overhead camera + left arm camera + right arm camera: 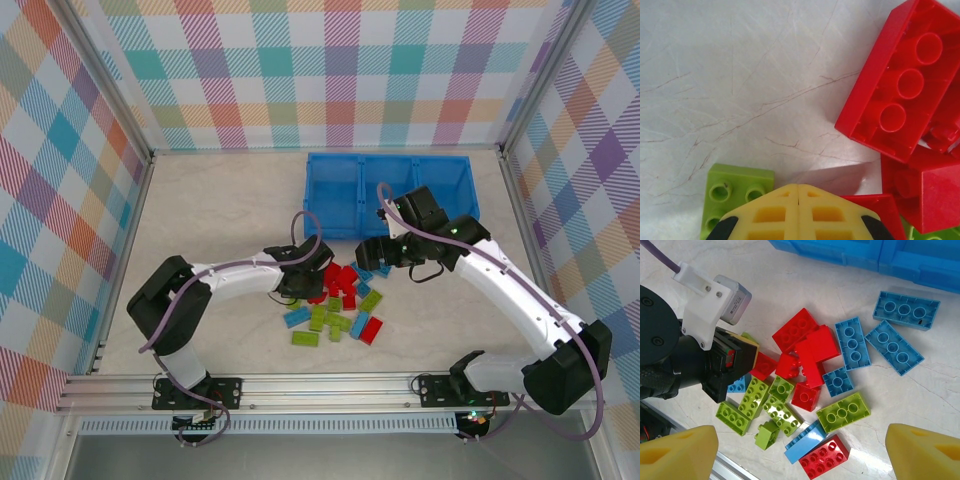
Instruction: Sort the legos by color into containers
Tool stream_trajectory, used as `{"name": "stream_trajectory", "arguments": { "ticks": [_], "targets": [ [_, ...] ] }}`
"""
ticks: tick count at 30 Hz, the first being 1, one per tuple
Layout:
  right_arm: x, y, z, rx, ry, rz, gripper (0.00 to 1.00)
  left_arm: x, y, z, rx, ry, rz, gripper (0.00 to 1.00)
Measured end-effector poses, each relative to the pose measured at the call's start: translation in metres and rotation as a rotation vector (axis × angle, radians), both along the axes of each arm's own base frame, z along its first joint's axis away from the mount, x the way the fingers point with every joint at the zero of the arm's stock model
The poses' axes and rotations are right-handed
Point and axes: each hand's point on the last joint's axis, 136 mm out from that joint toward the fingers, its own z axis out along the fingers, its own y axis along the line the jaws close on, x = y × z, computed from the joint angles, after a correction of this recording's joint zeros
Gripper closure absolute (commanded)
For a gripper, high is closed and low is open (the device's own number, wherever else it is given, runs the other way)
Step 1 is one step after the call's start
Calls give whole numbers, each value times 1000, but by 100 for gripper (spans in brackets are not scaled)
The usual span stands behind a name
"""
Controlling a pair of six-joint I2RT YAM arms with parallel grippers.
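Nothing is sorted yet, as far as I can judge. The legos (335, 305) lie in one mixed heap on the desk (220, 220), near the middle, red, lime green and light blue jumbled together and some stacked or tipped over. The containers (335, 190) sit at the far side, well apart from most of the heap. The compartments I can see look bare, though my right arm hides part of the right-hand one. A few light blue bricks (905, 310) lie nearest the tray but are not in it.

My left gripper (798, 200) is at the left edge of the heap, its fingertips pressed together with nothing visible between them. A lime green brick (737, 192) lies just beside it and an upturned red brick (900, 80) to its right. My right gripper (799, 432) hangs over the far right side of the heap, spread wide and holding nothing.

So the whole job is ahead: every brick has to be lifted and dropped into its colour's compartment.
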Motion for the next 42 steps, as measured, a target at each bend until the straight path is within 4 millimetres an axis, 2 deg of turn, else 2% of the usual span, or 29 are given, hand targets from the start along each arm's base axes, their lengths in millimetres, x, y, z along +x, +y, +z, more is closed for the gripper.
{"name": "stream_trajectory", "arguments": {
  "ticks": [5, 8, 12, 15, 19, 23, 25, 28, 29, 32, 33, 35, 37, 40, 42],
  "targets": [
    [1, 1, 1, 4, -6, 0, 12, -3, 5, 1, 4, -3, 1, 100],
    [1, 1, 1, 4, -7, 0, 12, -5, 9, 9, 0, -21, 5, 100],
    [1, 1, 1, 5, -7, 0, 12, 0, 13, 37, -25, -97, 18, 100],
    [3, 3, 3, 15, -11, -2, 12, 10, 16, 65, -43, -184, 25, 100],
    [10, 7, 8, 49, -44, -20, 11, 50, 12, 113, -53, -340, 51, 100],
    [15, 5, 9, 64, -80, -53, 9, 118, -3, 165, -34, -520, 87, 100],
    [16, 3, 11, 68, -98, -71, 9, 151, -14, 181, -32, -586, 104, 100],
    [19, 0, 16, 79, -130, -92, 9, 197, -22, 180, -10, -627, 129, 100],
    [19, -1, 18, 83, -139, -99, 9, 212, -23, 173, 4, -627, 137, 100],
    [20, -3, 21, 89, -161, -115, 9, 243, -21, 149, 37, -611, 155, 100],
    [20, -4, 21, 87, -164, -119, 9, 249, -21, 140, 48, -602, 154, 98],
    [19, -7, 20, 83, -168, -125, 8, 258, -19, 125, 74, -586, 147, 84],
    [17, -9, 19, 78, -170, -130, 9, 262, -17, 117, 91, -570, 135, 77],
    [14, -13, 15, 73, -169, -138, 9, 264, -21, 125, 78, -573, 118, 67],
    [12, -16, 10, 67, -161, -148, 8, 264, -26, 135, 51, -587, 114, 65]
  ]
}}
